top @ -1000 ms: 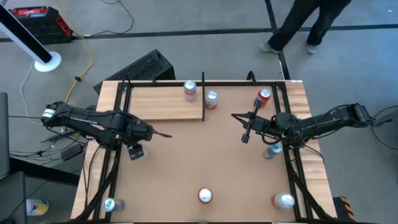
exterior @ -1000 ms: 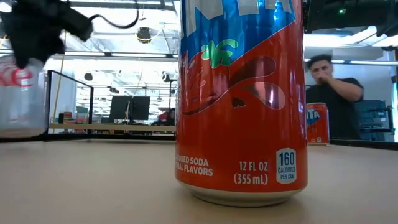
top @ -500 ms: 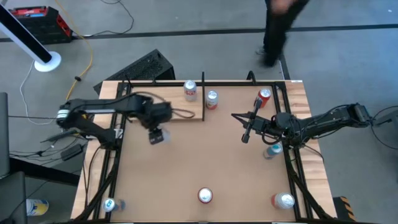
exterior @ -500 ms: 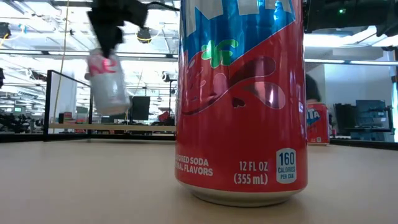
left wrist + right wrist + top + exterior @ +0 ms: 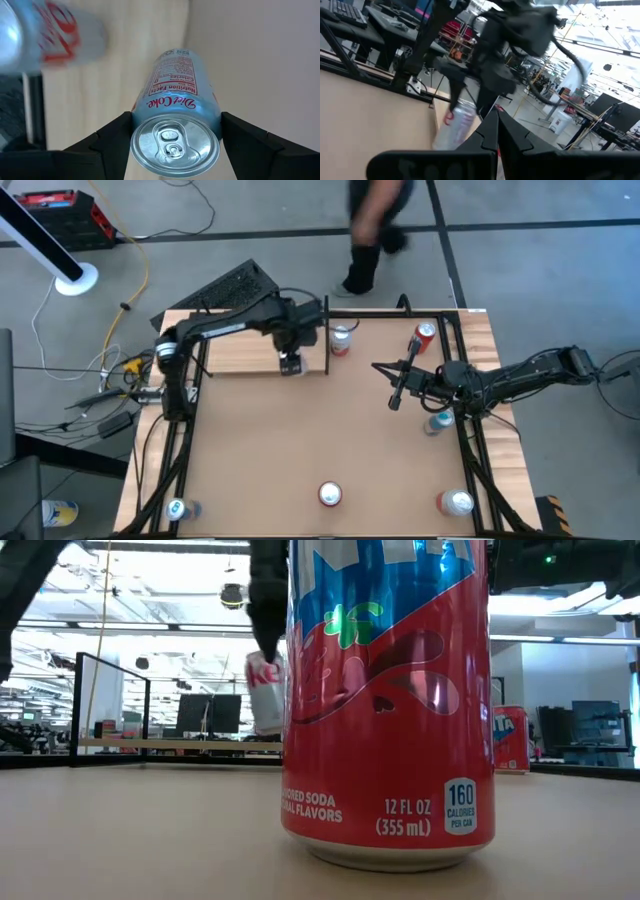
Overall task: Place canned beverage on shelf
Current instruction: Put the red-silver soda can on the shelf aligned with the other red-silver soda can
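High view: the left gripper (image 5: 291, 362) hangs over the right end of the shelf (image 5: 235, 350), a pale-wood panel in the table's (image 5: 330, 430) far left corner.
Left pincer: jaws partway open, closed around a silver Diet Coke can (image 5: 176, 132); the left wrist view shows 1 finger on each side of it.
Can position: lifted off the table, above the shelf's right end; the low view shows it tilted in the air and partly hidden behind a large red soda can (image 5: 388, 700).
Neighbours: a second silver can (image 5: 47, 31) stands blurred beside the held one on the shelf; another can (image 5: 341, 339) stands just off the shelf's right edge.
Right gripper (image 5: 396, 401): closed on nothing, waiting near the table's right edge.
Step in hand: carrying the can to the shelf, judged nearly complete.
Next move: lower the can upright onto bare wood clear of the second silver can and the shelf's black rod, then widen the jaws.
Risk: releasing while tilted could tip the can.
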`<control>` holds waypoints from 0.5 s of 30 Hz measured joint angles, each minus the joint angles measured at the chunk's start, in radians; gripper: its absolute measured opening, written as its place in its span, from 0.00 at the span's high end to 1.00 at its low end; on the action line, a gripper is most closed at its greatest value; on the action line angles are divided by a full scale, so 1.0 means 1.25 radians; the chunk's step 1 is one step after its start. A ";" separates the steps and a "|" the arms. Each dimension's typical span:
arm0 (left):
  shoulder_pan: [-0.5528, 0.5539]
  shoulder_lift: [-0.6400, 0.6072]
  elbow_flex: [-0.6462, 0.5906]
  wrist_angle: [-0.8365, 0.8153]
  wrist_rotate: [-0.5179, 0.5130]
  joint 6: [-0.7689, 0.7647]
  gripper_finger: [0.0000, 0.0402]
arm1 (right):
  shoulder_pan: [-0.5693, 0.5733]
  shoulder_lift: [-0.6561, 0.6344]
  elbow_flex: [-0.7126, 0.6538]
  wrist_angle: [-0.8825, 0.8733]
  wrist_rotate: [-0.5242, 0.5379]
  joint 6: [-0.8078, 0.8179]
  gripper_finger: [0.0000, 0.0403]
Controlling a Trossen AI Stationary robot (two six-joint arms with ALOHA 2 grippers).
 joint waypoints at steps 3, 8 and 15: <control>0.023 0.048 0.056 0.002 0.001 0.034 0.38 | 0.000 0.000 0.000 -0.004 0.000 -0.009 0.93; 0.056 0.107 0.117 -0.017 0.002 0.054 0.38 | 0.000 0.000 0.000 -0.005 0.000 -0.010 0.93; 0.068 0.116 0.124 -0.029 -0.015 0.058 0.37 | -0.005 0.000 0.000 -0.005 0.000 -0.012 0.93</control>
